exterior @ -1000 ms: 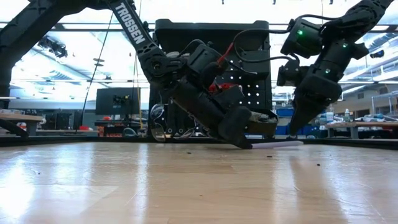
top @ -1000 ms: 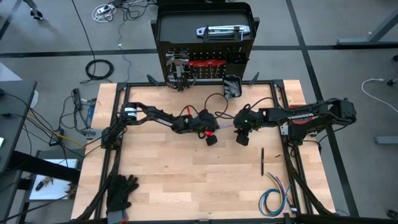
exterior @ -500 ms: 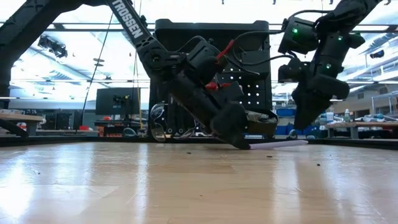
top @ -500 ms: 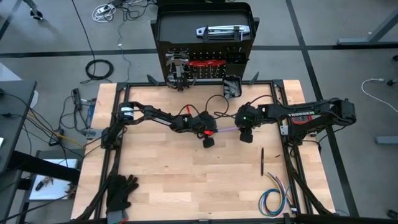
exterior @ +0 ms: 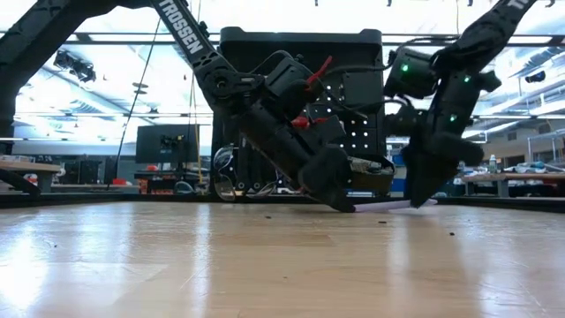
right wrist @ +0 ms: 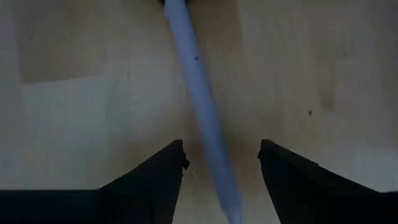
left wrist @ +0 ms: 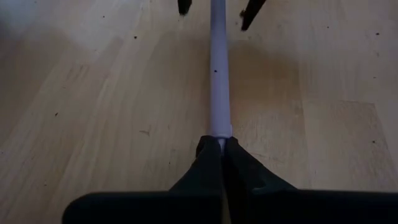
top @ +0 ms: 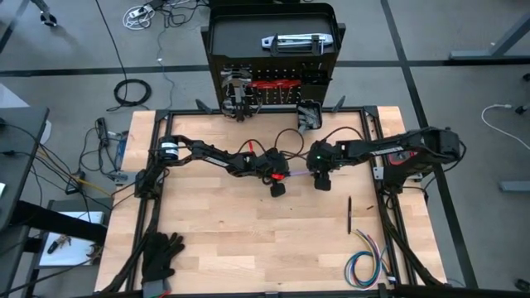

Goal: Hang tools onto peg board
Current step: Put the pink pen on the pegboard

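A thin pale bar [left wrist: 219, 74] lies near the middle of the wooden table [top: 248, 240], closer to the back edge. It is long, smooth and round like a stick, and looks light purple-grey. One end rests on the wood and the other end is lifted a little.

The left gripper [left wrist: 221, 144] has its two dark fingers pressed together on the lower end of the bar. The word TROSSEN can be read in white letters on the left arm in the low view.

The right gripper [right wrist: 221, 163] hangs over the other end of the bar. Its fingers [right wrist: 158, 171] stand apart, one on each side of the bar, and they are not squeezing it.

Behind the table stands the peg board [top: 273, 91]. It is a black metal panel full of small holes. Some tools [top: 273, 84] with red parts hang on it, and a shiny silver tool [top: 291, 41] lies on top. A small black bin [top: 309, 114] sits at its foot; there are grey things in it.

On the table a thin dark tool [top: 349, 213] lies to the right. A loop of coloured wires [top: 364, 265] is in the front right corner. Black gloves [top: 161, 252] lie in the front left corner.
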`<state>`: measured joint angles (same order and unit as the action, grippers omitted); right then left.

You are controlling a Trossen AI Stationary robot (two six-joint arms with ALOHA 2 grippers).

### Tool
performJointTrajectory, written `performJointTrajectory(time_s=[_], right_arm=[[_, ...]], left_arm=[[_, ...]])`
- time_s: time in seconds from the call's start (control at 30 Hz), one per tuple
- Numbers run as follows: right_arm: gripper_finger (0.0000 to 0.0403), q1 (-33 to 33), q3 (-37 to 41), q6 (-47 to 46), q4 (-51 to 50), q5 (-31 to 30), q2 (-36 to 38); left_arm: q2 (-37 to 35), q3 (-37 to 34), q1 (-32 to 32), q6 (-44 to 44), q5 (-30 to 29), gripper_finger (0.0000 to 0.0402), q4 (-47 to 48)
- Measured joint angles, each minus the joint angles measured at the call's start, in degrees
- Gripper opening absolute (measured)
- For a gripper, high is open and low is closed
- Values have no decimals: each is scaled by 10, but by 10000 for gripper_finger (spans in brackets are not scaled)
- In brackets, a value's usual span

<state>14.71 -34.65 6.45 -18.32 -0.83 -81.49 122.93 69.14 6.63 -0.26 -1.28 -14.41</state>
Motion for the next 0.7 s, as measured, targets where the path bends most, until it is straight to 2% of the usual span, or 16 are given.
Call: performJointTrajectory(time_s=[0.13,0.33,0.5,0.7], right_arm=[[184,7,-3,16,12,9,-31],[51,6,-3,48,11,11,-52],[42,5,-2,37,9,10,-45],[43,3,3,-19,-16,33,9]], left_arm=[[0,0,0,-1,0,0,0],[0,0,0,0,-5,0,-2],[1,-1,1,-29,-7,7,-8],[-42,-5,-1,-40,-28,50,18]])
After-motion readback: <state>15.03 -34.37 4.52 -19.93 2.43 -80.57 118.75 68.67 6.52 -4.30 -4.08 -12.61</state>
